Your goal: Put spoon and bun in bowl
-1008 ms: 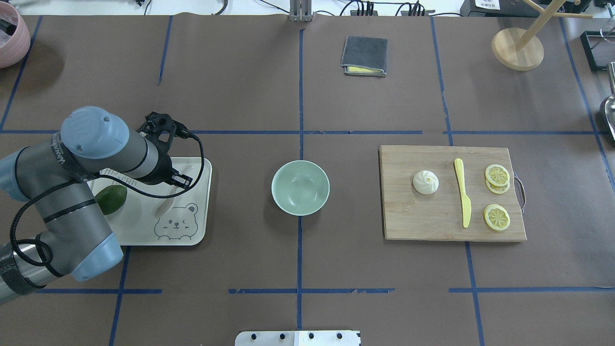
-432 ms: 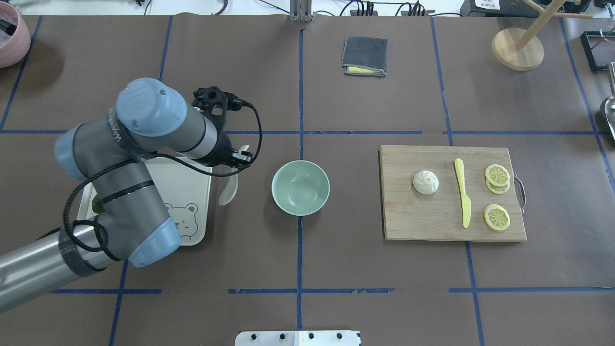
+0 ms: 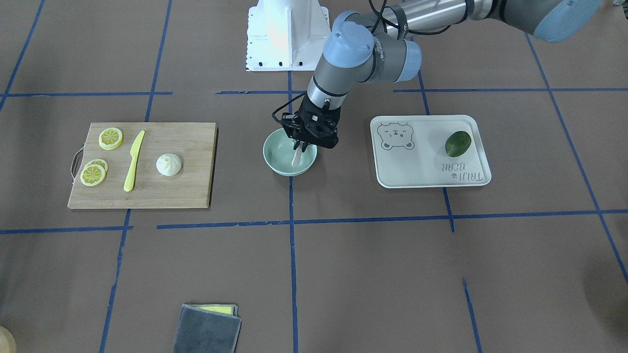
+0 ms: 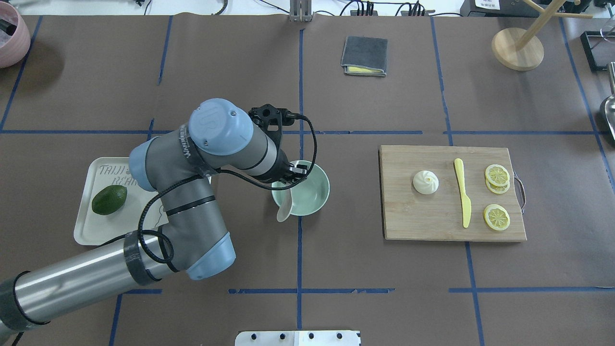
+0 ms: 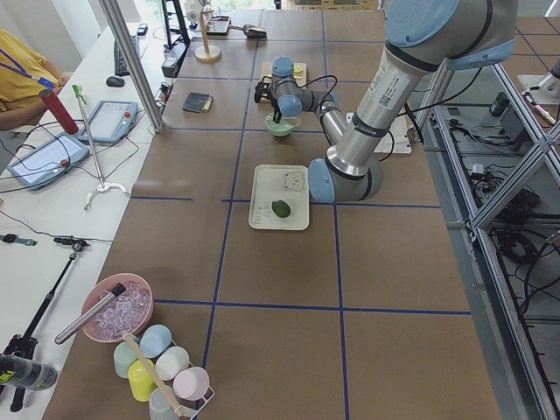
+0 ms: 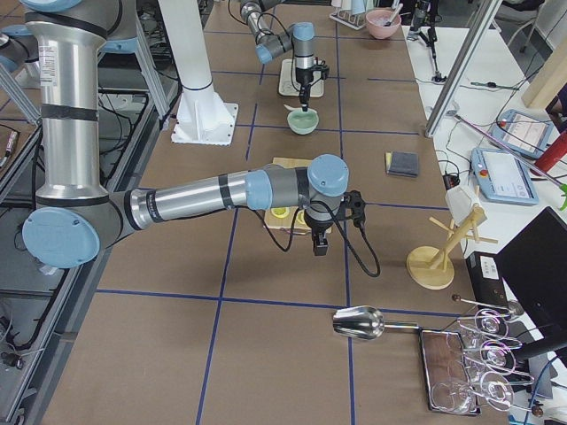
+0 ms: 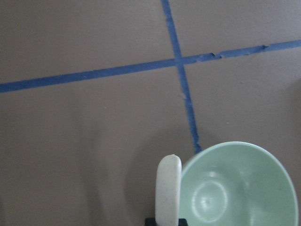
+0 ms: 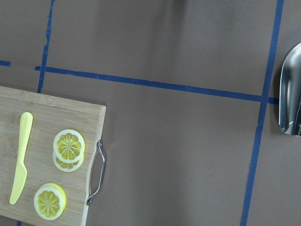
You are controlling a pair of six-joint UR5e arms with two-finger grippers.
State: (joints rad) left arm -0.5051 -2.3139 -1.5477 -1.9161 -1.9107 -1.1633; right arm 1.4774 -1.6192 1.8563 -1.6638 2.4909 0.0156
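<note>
This is a robotics lab set up for recording, not a home kitchen. The table (image 4: 240,72) is covered in brown paper and ruled into squares with blue tape (image 4: 299,250). Two industrial robot arms, one (image 5: 394,87) and the other (image 6: 204,190), reach over it. A bolted white base (image 3: 287,34) sits at 12 o'clock in the front view. Cables (image 4: 365,7) line the overhead view's 12 o'clock edge. At 9 to 10 o'clock in the left-side view, a white desk (image 5: 52,219) holds tablets (image 5: 122,120), with a person in yellow (image 5: 17,70) and metal posts (image 5: 131,61) nearby.
</note>
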